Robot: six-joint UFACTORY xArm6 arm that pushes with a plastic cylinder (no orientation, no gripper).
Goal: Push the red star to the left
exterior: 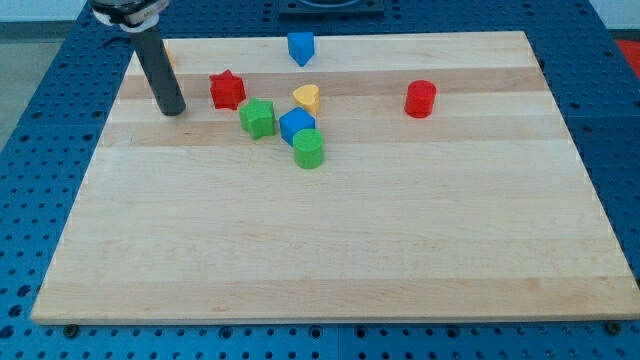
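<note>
The red star (227, 90) lies on the wooden board (330, 230) near the view's top left. My tip (172, 110) rests on the board to the left of the red star, a short gap apart from it. The dark rod rises from the tip toward the view's top left corner.
A green star (257, 118), a blue cube (296, 125), a green cylinder (309, 149) and a yellow heart (307, 98) cluster right of the red star. A blue block (300, 46) sits near the top edge. A red cylinder (421, 99) lies to the right. A yellow-orange block (168, 55) peeks from behind the rod.
</note>
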